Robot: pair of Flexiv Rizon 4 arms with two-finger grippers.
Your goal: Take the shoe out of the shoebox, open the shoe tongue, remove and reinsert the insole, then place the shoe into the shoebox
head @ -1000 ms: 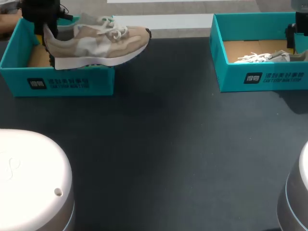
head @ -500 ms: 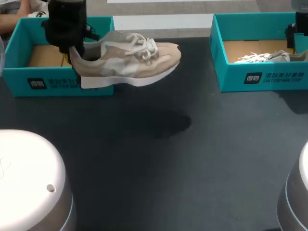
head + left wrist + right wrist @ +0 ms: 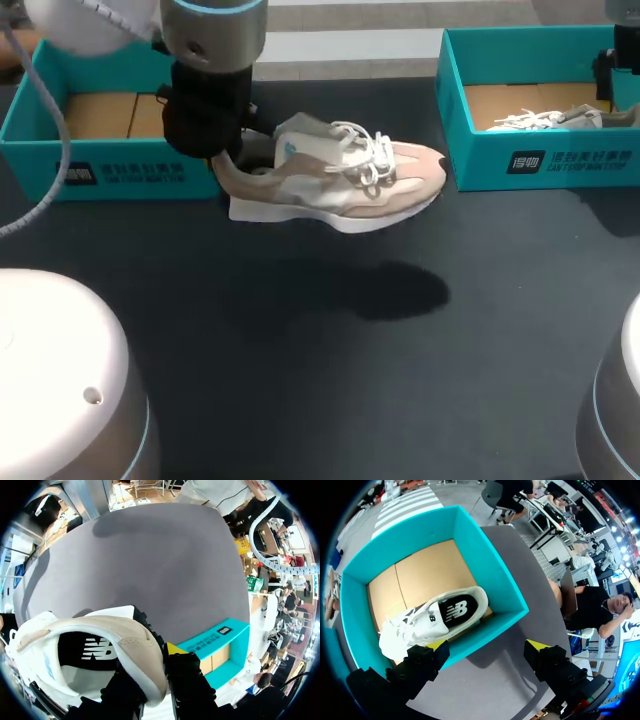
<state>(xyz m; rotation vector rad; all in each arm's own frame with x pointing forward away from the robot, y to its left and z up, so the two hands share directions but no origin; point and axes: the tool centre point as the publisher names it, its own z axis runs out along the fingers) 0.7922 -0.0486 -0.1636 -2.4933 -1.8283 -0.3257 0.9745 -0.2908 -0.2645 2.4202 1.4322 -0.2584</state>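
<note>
- Left claw (image 3: pixel 150 667): pinching the heel collar of the beige shoe (image 3: pixel 340 180), with one finger inside the opening and the other on the outside of the heel.
- Beige shoe: held clear of the dark worktop (image 3: pixel 330 400), sole down and roughly level. The toe points toward the right shoebox (image 3: pixel 540 165). Laces are white and the tongue stands up.
- Position of the beige shoe: outside the left shoebox (image 3: pixel 100 170). The heel is just beside that box's near right corner, and the rest hangs over open worktop between the two boxes.
- A shadow (image 3: pixel 385 290) lies on the worktop under the shoe, apart from the sole.
- Left shoebox: teal walls and a brown cardboard floor. No shoe shows in the visible part of it; the left arm hides its right end in the head view.
- Right claw (image 3: pixel 487 647): fingers spread wide, nothing between them. It hangs over the near wall of the right shoebox.
- Right shoebox: a white shoe (image 3: pixel 435 620) lies inside on the cardboard floor, opening upward.
- The two claws are well apart, one at each box.
</note>
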